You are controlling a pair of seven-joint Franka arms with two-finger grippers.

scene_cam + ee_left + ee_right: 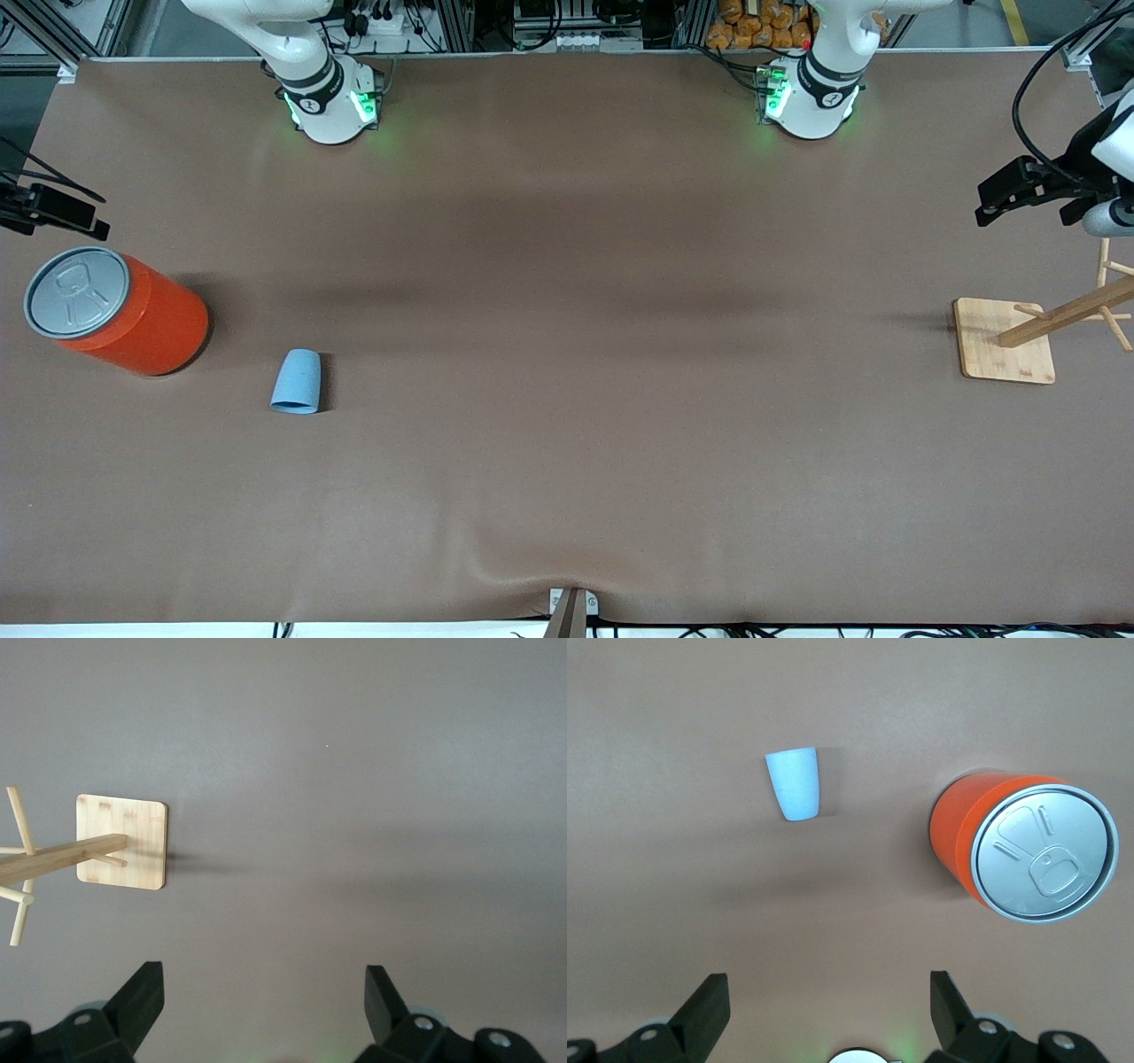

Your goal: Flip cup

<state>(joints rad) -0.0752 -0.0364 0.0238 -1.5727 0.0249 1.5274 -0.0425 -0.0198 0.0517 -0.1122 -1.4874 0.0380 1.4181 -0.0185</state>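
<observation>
The small light-blue tapered cup (297,381) lies on its side on the brown cloth-covered table (567,354), toward the right arm's end; the large orange can with a grey pull-tab lid (115,310) stands upright near it, closer still to that end; the two are apart. Only the right wrist view shows cup (794,782) and can (1023,850) from straight above, the cup's side facing up; only the left wrist view shows from above the light wooden rack with a square base and pegs (121,842), which in the front view stands at the left arm's end (1005,341).

The right gripper (53,211) hangs at the table's edge above the can, black fingers (704,1010) spread wide and empty; the left gripper (1019,190) hangs over the rack's end of the table, its fingers (142,997) likewise parted, grasping nothing.
</observation>
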